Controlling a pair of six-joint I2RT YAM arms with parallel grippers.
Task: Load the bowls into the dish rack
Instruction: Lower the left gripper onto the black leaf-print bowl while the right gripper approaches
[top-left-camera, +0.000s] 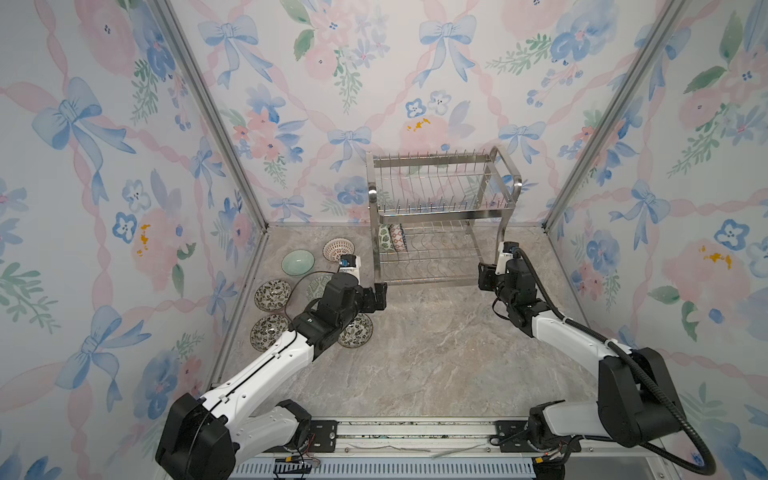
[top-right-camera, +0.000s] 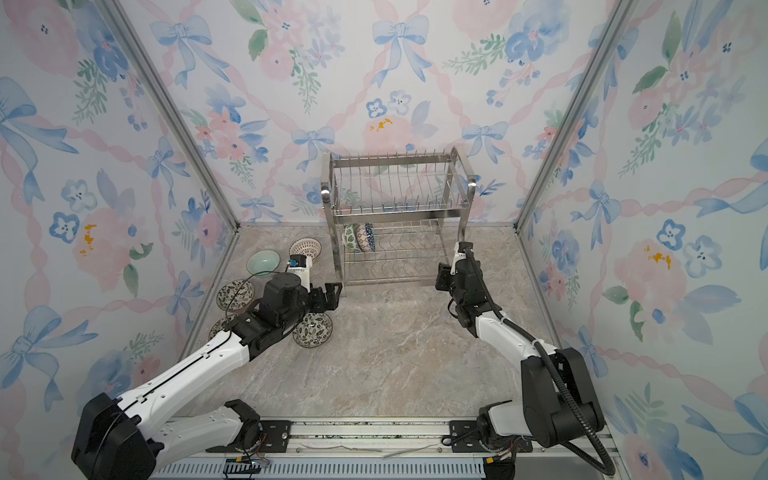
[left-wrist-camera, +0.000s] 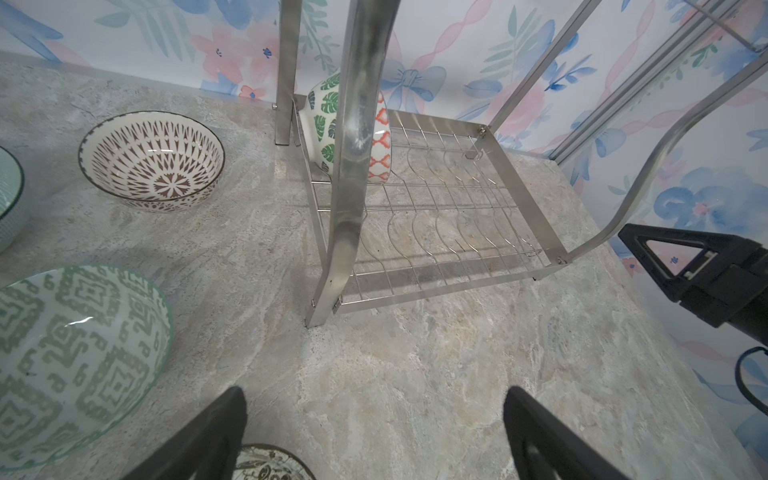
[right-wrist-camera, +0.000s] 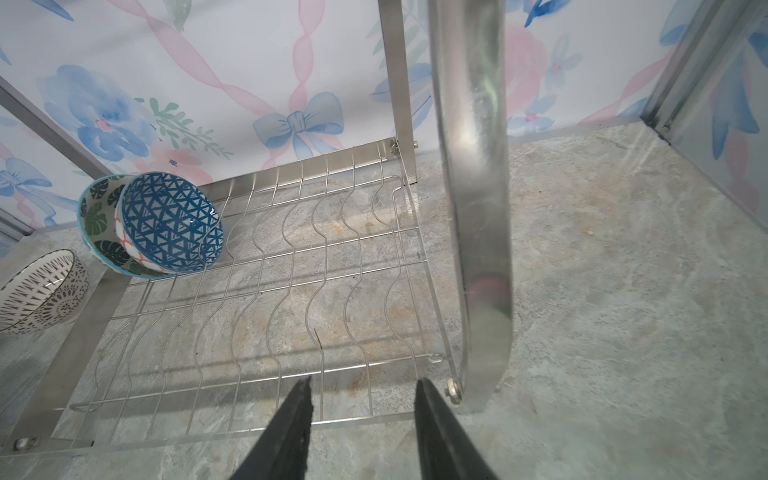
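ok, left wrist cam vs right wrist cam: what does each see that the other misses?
Left wrist only: the green-patterned bowl and a sliver of a dark floral bowl on the table, plus the open left gripper. Right wrist only: the blue-triangle bowl from its inside; the left wrist sees just its red-lattice outside. Both: the lower shelf of the rack, that bowl and the leaf bowl standing in it, the brown-patterned bowl on the table, and the right gripper, open and empty.
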